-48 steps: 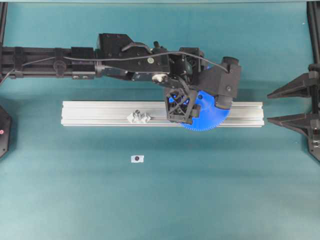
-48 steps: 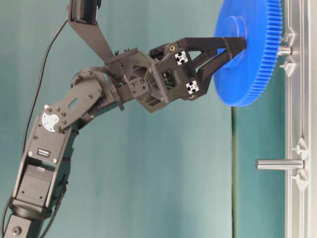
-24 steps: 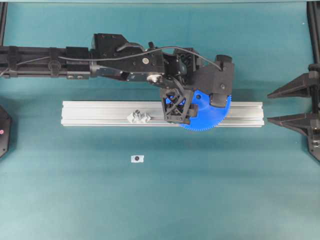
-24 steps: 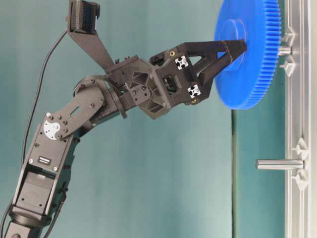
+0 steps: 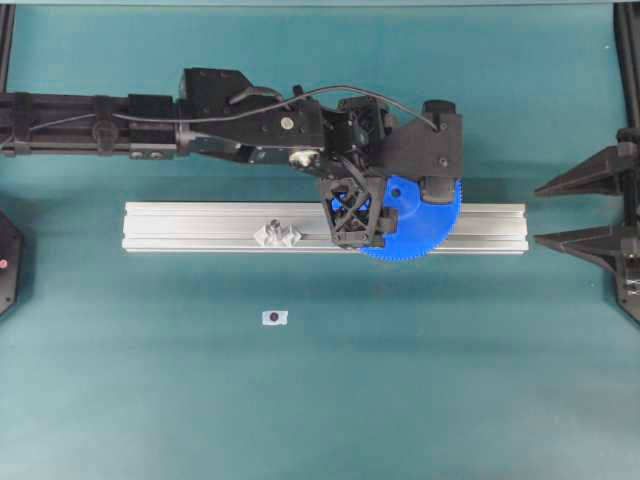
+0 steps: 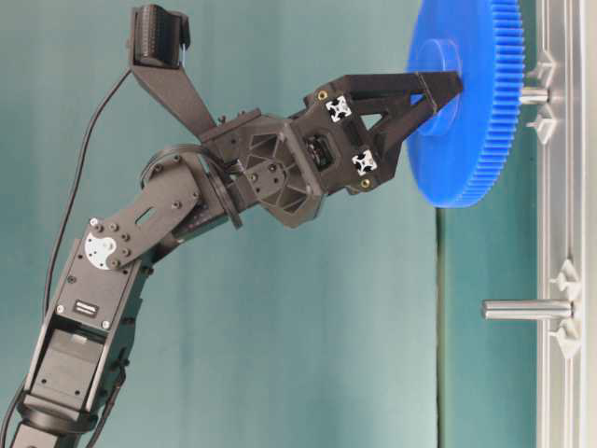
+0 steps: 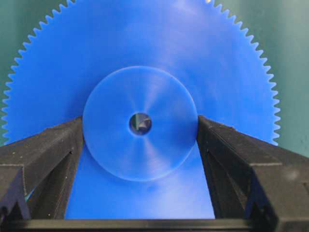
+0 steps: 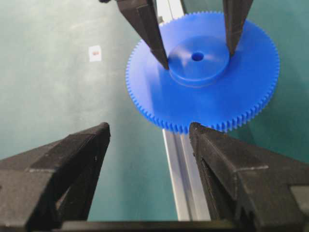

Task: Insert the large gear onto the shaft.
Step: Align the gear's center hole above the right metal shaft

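Since a second ago my left arm has barely moved, and the large gear (image 5: 418, 222) has stayed at about the same spot on the aluminium rail (image 5: 200, 228); in the table-level view the disc now sits about as near the rail face as it did. My left gripper (image 7: 140, 125) is clenched on the gear's raised hub, one finger (image 7: 46, 154) pressed to each side of it, with the small centre hole showing between them. The gear hangs flat over the rail, held off it, and the shaft (image 6: 534, 94) pokes out from behind the disc toward the rail; whether the pin has entered the hole I cannot tell. A second pin (image 6: 525, 309) stands on the rail well apart from the gear, its clear winged base (image 5: 277, 234) visible from overhead. My right gripper (image 8: 147, 140) is spread wide, grasping nothing, looking along the rail toward the gear. The rail lies on a teal tabletop (image 5: 400, 380), with a small white tag (image 5: 274, 317) lying near it on the cloth.
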